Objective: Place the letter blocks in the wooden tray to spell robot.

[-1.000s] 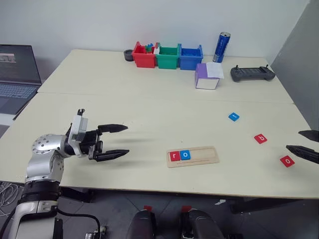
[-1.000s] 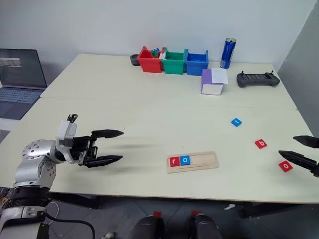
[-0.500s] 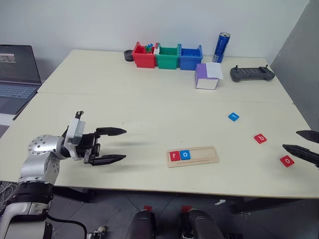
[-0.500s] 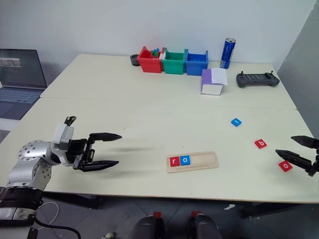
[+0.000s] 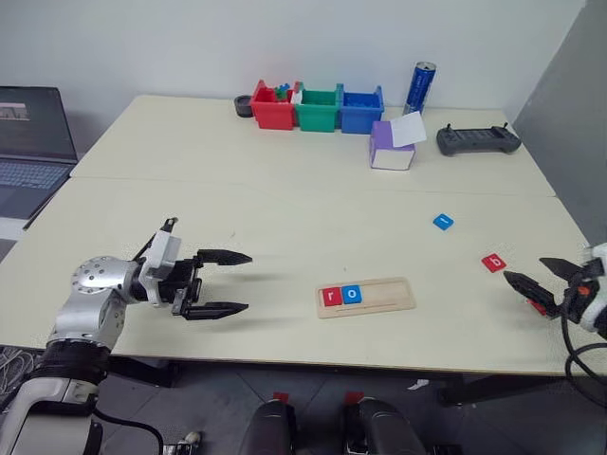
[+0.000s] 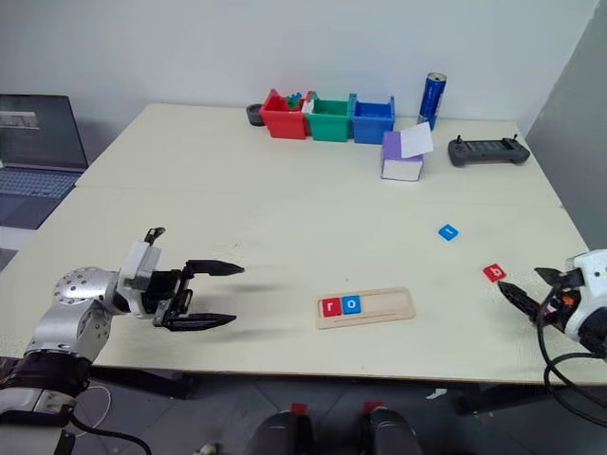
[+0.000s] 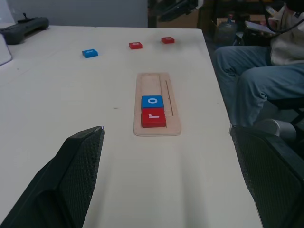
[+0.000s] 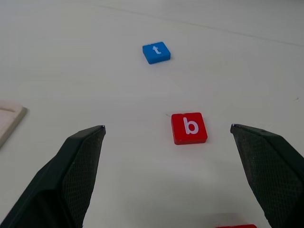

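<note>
In the wooden tray [image 5: 366, 297] a red letter block [image 5: 331, 296] carries a white "r", and the blue letter block [image 5: 352, 294] touching it carries a white "o". Loose on the desk [image 5: 285, 199], a red block [image 8: 189, 128] reads "b" and a blue block [image 8: 156, 52] reads "t".

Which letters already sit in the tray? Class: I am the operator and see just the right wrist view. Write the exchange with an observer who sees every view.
Observer: A red r and a blue o sit side by side at the left end of the tray.
Operator: Is the other arm busy?
Observer: No. The left gripper hangs open and empty, left of the tray.
Operator: What stands at the table's far side?
Observer: Three bins in a row: red, green, blue.
</note>
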Tool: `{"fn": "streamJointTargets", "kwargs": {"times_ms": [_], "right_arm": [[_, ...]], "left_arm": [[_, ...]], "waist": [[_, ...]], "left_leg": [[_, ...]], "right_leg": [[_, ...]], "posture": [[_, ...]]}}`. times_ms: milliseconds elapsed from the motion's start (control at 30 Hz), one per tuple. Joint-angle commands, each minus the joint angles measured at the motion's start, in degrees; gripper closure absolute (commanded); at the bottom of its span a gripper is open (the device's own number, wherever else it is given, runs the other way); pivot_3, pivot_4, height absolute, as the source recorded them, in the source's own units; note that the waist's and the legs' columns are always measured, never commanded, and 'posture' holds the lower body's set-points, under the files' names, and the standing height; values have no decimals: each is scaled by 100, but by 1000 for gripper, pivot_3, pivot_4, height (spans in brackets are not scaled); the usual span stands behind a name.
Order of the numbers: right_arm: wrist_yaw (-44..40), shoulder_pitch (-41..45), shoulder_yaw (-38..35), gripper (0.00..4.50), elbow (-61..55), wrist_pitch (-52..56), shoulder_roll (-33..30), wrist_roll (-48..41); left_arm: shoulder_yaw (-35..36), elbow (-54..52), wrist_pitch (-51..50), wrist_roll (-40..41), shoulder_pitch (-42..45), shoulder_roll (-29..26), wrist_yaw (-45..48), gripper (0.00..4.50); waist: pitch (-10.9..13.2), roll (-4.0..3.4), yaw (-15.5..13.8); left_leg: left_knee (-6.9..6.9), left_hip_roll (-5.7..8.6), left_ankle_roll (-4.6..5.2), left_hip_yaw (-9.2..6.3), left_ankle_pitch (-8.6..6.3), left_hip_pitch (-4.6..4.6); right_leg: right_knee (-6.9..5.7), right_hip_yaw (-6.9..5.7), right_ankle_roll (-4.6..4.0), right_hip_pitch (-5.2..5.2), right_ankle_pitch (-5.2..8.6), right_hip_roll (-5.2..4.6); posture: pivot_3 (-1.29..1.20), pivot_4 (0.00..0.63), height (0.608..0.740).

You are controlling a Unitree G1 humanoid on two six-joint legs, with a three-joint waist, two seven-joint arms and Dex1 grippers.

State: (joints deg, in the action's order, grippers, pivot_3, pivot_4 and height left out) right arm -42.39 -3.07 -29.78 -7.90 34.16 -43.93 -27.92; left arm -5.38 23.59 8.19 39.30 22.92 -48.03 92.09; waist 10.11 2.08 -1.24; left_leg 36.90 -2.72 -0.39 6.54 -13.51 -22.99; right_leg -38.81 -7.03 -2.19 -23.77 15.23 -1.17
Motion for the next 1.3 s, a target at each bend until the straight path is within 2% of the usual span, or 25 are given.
{"fn": "streamJointTargets", "kwargs": {"times_ms": [33, 367, 800, 900, 1133, 1300], "right_arm": [[39, 388, 116, 0, 479, -313, -58, 164], [-16, 1643, 960, 0, 2358, -1261, 51, 815], [-159, 1842, 1331, 0, 2833, -1182, 267, 867], [9, 1849, 1338, 538, 2937, -1174, 399, 896], [324, 1788, 1314, 2964, 2973, -1363, 579, 978], [858, 1252, 1202, 3048, 1697, -1180, 733, 969]], "left_arm": [[-90, 31, 147, 167, 113, -185, 41, 45], [-278, -33, 114, 438, 182, -375, 41, 45], [-251, -12, 254, 411, 107, -401, 41, 45], [-255, 3, 281, 404, 120, -401, 41, 0], [-321, 135, 343, 361, 245, -386, 41, 0], [-358, 178, 392, 375, 264, -413, 41, 0]], "waist": [[0, 0, 1], [2, -3, 13], [2, -4, 15], [2, -4, 24], [1, -4, 34], [1, -3, 36]], "left_leg": [[-1, 0, 0, 1, 0, 0], [0, -1, -1, 5, 1, 0], [3, -2, -1, 7, 1, 1], [2, -3, -1, 7, 1, 2], [3, -4, -1, 7, 1, 4], [2, -4, -1, 7, 1, 3]], "right_leg": [[0, 0, -1, 0, 0, 0], [-4, 1, -2, -2, 1, 0], [-6, 2, -2, -1, 1, 0], [-7, 2, -2, -2, 1, 0], [-9, 3, -2, 0, 1, 0], [-10, 3, -2, -1, 1, 0]], "posture": [[0, 150, 740], [0, 150, 740], [0, 150, 740], [0, 150, 740], [0, 150, 740], [0, 150, 740]]}}
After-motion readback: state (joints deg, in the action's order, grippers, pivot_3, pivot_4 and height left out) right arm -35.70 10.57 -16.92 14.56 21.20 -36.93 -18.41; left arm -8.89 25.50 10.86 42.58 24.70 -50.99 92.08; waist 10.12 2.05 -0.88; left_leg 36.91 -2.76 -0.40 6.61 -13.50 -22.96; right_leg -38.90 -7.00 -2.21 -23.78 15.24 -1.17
